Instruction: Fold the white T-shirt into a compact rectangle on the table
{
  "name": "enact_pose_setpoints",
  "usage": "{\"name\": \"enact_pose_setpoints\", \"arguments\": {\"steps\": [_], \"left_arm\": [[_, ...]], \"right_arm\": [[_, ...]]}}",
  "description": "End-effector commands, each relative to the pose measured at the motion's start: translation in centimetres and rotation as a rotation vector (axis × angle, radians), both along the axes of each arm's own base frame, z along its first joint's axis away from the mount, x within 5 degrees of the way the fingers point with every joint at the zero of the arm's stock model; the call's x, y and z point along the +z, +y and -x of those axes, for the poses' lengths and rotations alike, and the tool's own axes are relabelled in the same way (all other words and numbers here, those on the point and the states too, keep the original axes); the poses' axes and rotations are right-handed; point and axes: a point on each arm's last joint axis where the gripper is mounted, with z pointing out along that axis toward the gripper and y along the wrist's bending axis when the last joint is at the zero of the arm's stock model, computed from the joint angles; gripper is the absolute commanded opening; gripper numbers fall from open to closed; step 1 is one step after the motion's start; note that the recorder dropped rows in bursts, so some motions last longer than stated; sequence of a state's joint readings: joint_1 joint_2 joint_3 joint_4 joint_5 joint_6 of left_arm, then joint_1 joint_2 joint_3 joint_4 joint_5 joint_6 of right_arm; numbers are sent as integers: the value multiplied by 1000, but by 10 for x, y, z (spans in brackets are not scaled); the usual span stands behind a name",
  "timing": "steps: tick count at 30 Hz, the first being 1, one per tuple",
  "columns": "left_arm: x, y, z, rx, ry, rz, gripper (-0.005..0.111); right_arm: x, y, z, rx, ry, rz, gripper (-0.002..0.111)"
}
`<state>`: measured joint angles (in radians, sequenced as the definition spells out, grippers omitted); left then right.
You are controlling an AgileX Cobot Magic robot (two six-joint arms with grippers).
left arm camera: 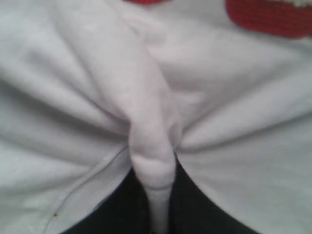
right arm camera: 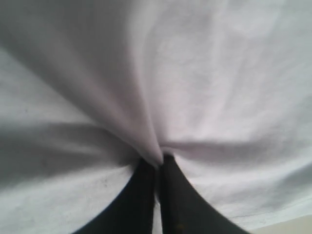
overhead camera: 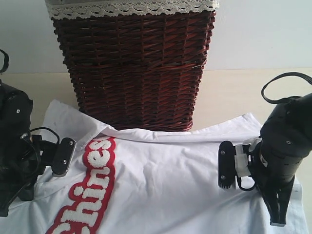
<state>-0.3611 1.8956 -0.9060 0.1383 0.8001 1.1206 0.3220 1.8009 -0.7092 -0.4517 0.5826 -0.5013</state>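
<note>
The left gripper (left arm camera: 153, 195) is pinching a soft rounded ridge of the white T-shirt (overhead camera: 170, 180) between its dark fingers (left arm camera: 195, 214) at the shirt's nine o'clock edge; the right gripper (right arm camera: 158, 187) is clamping a smooth fold at three o'clock. The cotton is lying creased on the matte cream table (overhead camera: 234, 92), its fuzzy red band (overhead camera: 92, 190) toward eight o'clock, a dark woven basket (overhead camera: 134, 68) standing at twelve.

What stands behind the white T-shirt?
A dark wicker basket with lace trim, on the table. The white T-shirt hides its bottom edge; its inside is out of view.
</note>
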Motion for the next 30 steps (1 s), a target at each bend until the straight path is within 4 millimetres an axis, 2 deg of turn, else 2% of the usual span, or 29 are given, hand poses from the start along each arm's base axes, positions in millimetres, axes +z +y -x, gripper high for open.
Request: {"name": "enact_pose_setpoints", "arguments": {"steps": [1,8,16,20,23,26,30], "left_arm": [[-6,-2,2,37,-18,40,4],[45,1,8,86,-132,69,0],[120,10,29,180,-309,144,0],[159,16,47,227,-453,223,0],[187,24,68,238,-535,272,0],[206,31,89,243,-590,307,0],[227,40,116,240,-659,351,0]], "right_arm": [[-1,5,-6,-60,-53,-80,0],[66,2,-13,-87,-211,-80,0],[143,-11,-2,-75,-385,-28,0],[179,-15,7,-76,-484,-45,0],[202,-19,19,-89,-530,-69,0],[219,-24,34,-100,-569,-88,0],[236,-23,55,-120,-611,-201,0]]}}
